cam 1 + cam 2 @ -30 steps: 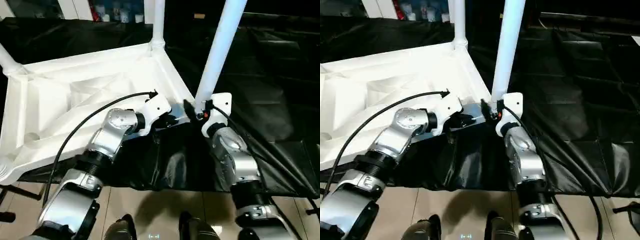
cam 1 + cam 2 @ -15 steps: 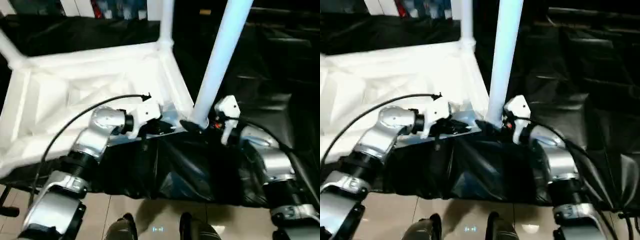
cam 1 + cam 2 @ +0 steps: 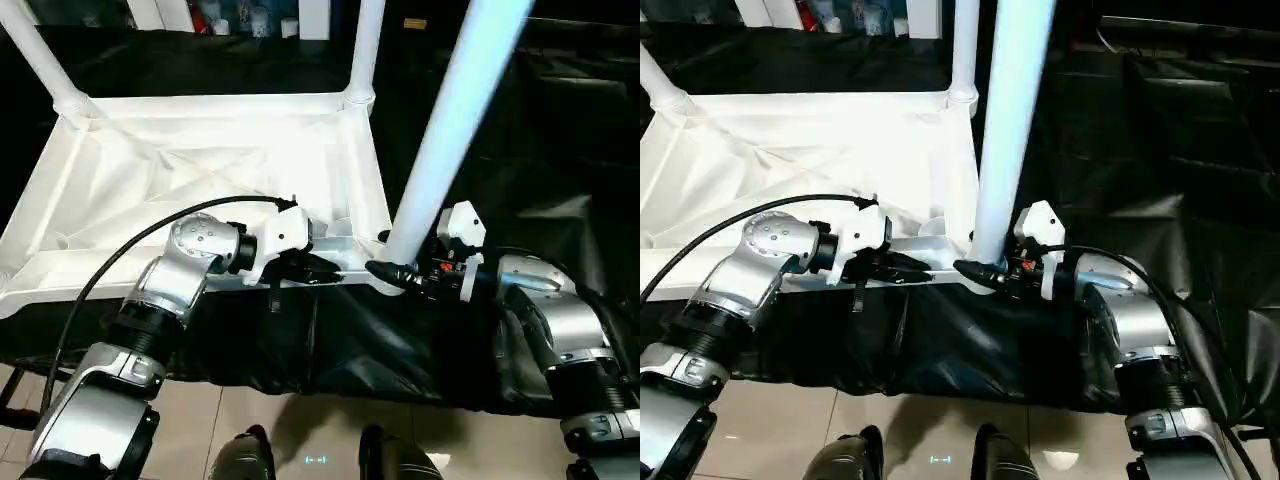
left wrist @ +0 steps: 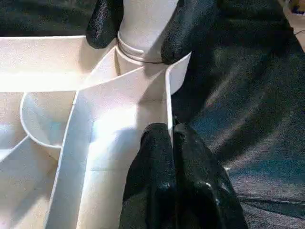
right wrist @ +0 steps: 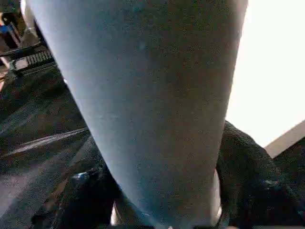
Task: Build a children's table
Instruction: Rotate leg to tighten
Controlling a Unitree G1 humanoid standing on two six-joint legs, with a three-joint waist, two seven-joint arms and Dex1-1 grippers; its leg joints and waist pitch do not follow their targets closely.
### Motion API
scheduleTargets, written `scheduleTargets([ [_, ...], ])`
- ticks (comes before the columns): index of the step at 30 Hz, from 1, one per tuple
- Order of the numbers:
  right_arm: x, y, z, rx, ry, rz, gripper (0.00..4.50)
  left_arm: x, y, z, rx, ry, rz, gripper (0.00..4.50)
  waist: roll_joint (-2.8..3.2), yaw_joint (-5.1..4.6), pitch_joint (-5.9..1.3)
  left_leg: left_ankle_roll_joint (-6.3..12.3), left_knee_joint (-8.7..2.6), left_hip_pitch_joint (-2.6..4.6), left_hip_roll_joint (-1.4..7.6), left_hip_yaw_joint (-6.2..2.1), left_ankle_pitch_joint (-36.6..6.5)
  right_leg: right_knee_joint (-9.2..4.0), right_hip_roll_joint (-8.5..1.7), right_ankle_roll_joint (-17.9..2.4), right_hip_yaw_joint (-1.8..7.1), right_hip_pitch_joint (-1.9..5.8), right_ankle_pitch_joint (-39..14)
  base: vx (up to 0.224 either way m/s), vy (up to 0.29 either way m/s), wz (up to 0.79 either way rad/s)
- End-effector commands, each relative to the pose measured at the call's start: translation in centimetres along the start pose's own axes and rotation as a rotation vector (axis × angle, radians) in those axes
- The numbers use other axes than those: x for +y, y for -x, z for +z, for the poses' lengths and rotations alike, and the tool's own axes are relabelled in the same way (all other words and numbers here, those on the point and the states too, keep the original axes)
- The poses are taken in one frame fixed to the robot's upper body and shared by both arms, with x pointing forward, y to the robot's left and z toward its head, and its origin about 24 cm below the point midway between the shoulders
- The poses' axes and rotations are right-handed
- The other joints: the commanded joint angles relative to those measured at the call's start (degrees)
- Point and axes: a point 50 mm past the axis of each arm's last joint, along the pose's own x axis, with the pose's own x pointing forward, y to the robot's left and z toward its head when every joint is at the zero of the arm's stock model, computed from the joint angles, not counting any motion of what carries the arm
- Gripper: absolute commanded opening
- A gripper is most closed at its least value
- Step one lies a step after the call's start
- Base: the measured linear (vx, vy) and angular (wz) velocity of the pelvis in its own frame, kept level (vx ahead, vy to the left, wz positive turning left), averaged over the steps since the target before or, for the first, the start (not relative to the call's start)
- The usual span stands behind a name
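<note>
The right gripper (image 3: 385, 272) has swung to the near leg's (image 3: 452, 130) three o'clock and clasps its base, left gripper (image 4: 167, 143) clenched, seating underway

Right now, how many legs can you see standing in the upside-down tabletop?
3: one at the far left corner, one at the far right corner, one at the near right corner between the right jaws. The near left corner is out of frame.
</note>
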Motion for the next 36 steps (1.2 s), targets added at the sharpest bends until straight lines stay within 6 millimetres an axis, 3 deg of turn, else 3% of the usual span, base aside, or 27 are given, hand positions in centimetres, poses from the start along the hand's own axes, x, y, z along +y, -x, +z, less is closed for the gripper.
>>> scheduleTargets([
  [1,1.3,-1.1,0.2,-0.015,0.013,0.127,2.51,-1.0,-0.6,-1.8,0.036,0.071,-0.035,0.0,-0.64,0.24,-4.5,8.97,-1.84,0.59,2.17,-0.51,-3.2,-1.89,-3.44,-17.1,2.46,4.44,1.0,0.0,0.0,0.0],
  [5,1.5,-1.2,0.0,-0.01,0.004,0.138,2.49,-1.1,-0.4,-2.0,0.046,0.08,-0.044,0.0,-0.65,0.44,-4.31,8.69,-1.87,0.51,2.16,-0.54,-4.5,-2.19,-3.55,-16.6,2.42,4.41,-2.1,0.0,0.0,0.0],
  [11,2.0,-2.6,-1.2,-0.026,-0.093,0.039,2.49,0.2,-1.8,-1.8,0.071,0.13,0.105,0.0,-0.98,0.47,-3.87,6.15,-2.16,0.59,2.25,-0.67,-8.3,-2.97,-3.64,-14.8,2.59,3.96,-10.2,0.0,0.0,0.0],
  [13,1.7,-3.5,-1.7,-0.017,-0.106,-0.079,2.49,0.8,-2.6,-1.4,0.076,0.143,0.171,0.0,-1.06,0.25,-3.36,4.01,-2.57,0.82,2.11,-0.93,-12.1,-3.99,-3.97,-12.4,2.69,3.52,-18.9,0.0,0.0,0.0],
  [14,1.7,-3.5,-1.7,-0.017,-0.106,-0.079,2.49,0.8,-2.6,-1.4,0.076,0.143,0.171,0.0,-1.06,0.25,-3.36,4.01,-2.57,0.82,2.11,-0.93,-12.1,-3.99,-3.97,-12.4,2.69,3.52,-18.9,0.0,0.0,0.0],
  [15,1.4,-4.2,-2.0,-0.015,-0.121,-0.17,2.48,1.3,-3.2,-1.0,0.07,0.152,0.224,0.0,-0.9,0.18,-2.73,2.09,-2.97,1.53,2.06,-1.1,-16.4,-5.17,-4.18,-10.0,2.79,2.77,-28.9,-0.052,0.004,0.03],
  [16,1.2,-4.6,-2.0,-0.02,-0.138,-0.222,2.48,1.5,-3.6,-0.7,0.064,0.158,0.246,0.0,-0.91,0.11,-2.57,1.22,-3.31,1.83,2.06,-1.58,-18.8,-5.85,-4.46,-8.0,2.68,2.86,-34.8,-0.052,0.004,0.03],
  [18,0.7,-5.4,-2.1,-0.029,-0.181,-0.333,2.48,1.9,-4.3,-0.2,0.055,0.169,0.29,0.0,-0.88,-0.26,-2.82,0.5,-3.69,1.8,2.16,-1.98,-19.3,-6.04,-4.66,-6.7,2.53,2.98,-36.6,-0.053,0.016,-0.01],
  [21,0.1,-6.3,-2.2,-0.019,-0.23,-0.489,2.48,2.1,-5.2,0.5,0.043,0.179,0.331,0.0,-0.65,-0.84,-3.04,0.3,-4.24,1.3,2.16,-2.05,-17.5,-5.71,-4.24,-7.3,2.34,3.26,-30.3,-0.017,0.008,-0.01],
  [24,0.0,-8.5,-1.8,-0.034,-0.313,-0.712,2.48,1.8,-7.1,1.5,0.033,0.173,0.365,0.0,-0.39,-1.3,-3.22,-0.04,-4.4,1.2,2.02,-1.98,-17.7,-5.45,-4.09,-8.6,2.37,3.33,-25.4,0.0,0.0,0.0],
  [26,0.4,-9.3,-1.6,-0.047,-0.315,-0.72,2.48,1.7,-7.4,1.7,0.032,0.171,0.369,0.0,-0.58,-1.23,-3.22,0.76,-4.16,1.57,1.82,-1.64,-18.4,-5.66,-4.14,-8.8,2.59,3.02,-24.4,0.0,0.0,0.0],
  [28,1.4,-10.7,-0.9,-0.061,-0.254,-0.702,2.48,1.2,-8.0,1.8,0.029,0.152,0.351,0.0,-0.62,-1.23,-3.31,1.81,-4.19,1.14,1.77,-1.64,-17.2,-5.39,-4.22,-9.1,2.61,3.35,-22.1,0.0,0.0,0.0],
  [30,1.6,-11.1,-0.5,-0.085,-0.255,-0.696,3.04,0.9,-8.2,1.7,0.026,0.151,0.333,0.0,-0.58,-1.3,-3.4,2.59,-4.15,1.06,1.8,-1.56,-16.3,-5.16,-4.2,-9.6,2.59,3.43,-20.0,0.0,0.0,0.0],
  [36,0.6,-10.0,-0.2,-0.112,-0.227,-0.708,3.54,0.7,-7.5,1.3,0.022,0.12,0.299,0.0,-0.66,-1.27,-3.46,3.68,-4.04,0.97,1.72,-1.43,-15.3,-5.19,-4.21,-9.5,2.6,3.5,-19.9,0.0,0.0,0.0],
])
